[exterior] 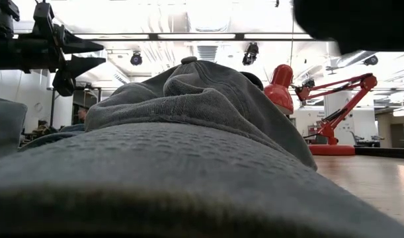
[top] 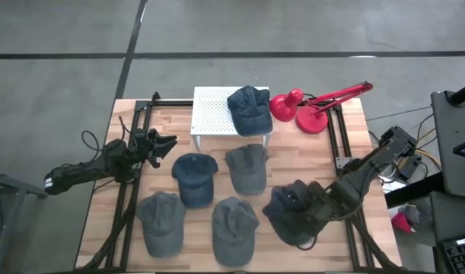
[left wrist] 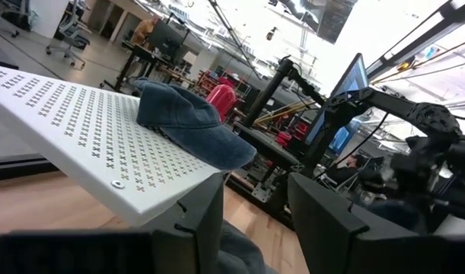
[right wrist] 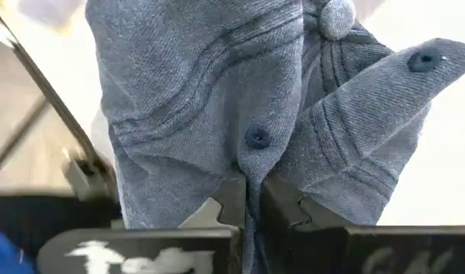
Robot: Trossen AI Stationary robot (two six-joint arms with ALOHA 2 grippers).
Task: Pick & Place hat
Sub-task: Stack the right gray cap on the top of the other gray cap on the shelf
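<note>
Soft denim bunches as the right gripper (right wrist: 247, 199) pinches a dark cap (top: 289, 213) at lower right of the table (top: 354, 129); light and floppy, it suits a crown-fold grip. Left gripper (top: 165, 144) waits, fingers spread.

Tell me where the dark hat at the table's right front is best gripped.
At the crown, from above: the dark hat hangs above the table and its soft cloth bunches into a fold. The right gripper is already shut on such a fold, near the top button.
</note>
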